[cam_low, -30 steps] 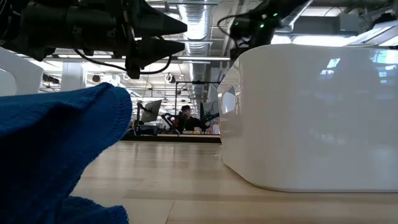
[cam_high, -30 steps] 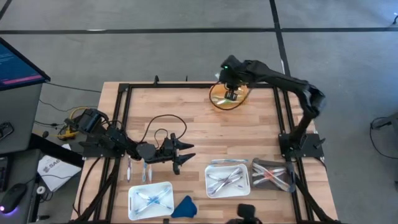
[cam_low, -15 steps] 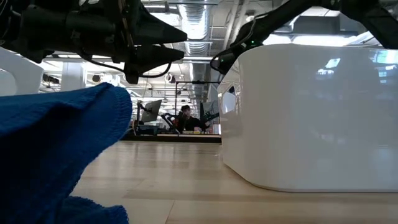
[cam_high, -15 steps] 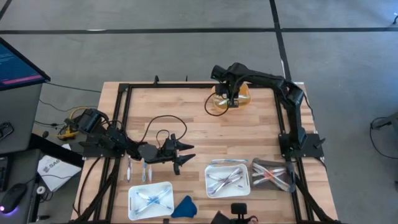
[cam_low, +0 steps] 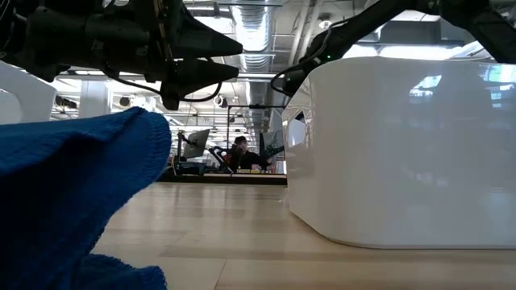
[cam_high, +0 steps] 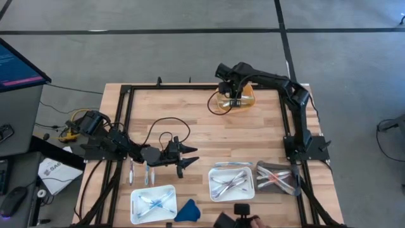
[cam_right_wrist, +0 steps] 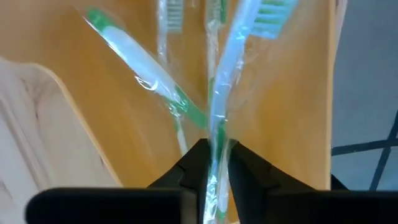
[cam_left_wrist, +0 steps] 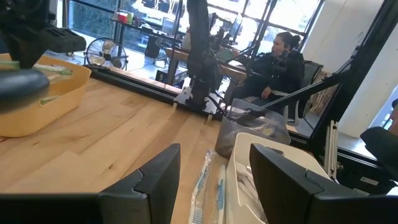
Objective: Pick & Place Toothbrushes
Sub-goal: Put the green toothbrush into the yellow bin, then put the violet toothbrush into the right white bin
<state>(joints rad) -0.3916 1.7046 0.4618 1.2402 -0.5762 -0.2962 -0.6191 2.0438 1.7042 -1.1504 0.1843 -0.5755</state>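
The wooden table (cam_high: 190, 120) carries a yellow tray (cam_high: 243, 100) at its far edge and, along the near edge, two white trays (cam_high: 154, 204) and a clear bin (cam_high: 278, 177) — each with toothbrushes (cam_high: 231, 180) lying inside. A blue cloth (cam_high: 187, 210) sits between the white trays. The right gripper (cam_right_wrist: 211, 155) hangs over the yellow tray, its fingers opening around a wrapped green toothbrush (cam_right_wrist: 227, 74), with others lying in the tray below it. The left gripper (cam_high: 190, 158) waits mid-table, fingers spread — three loose toothbrushes (cam_left_wrist: 208, 180) on the wood beneath it.
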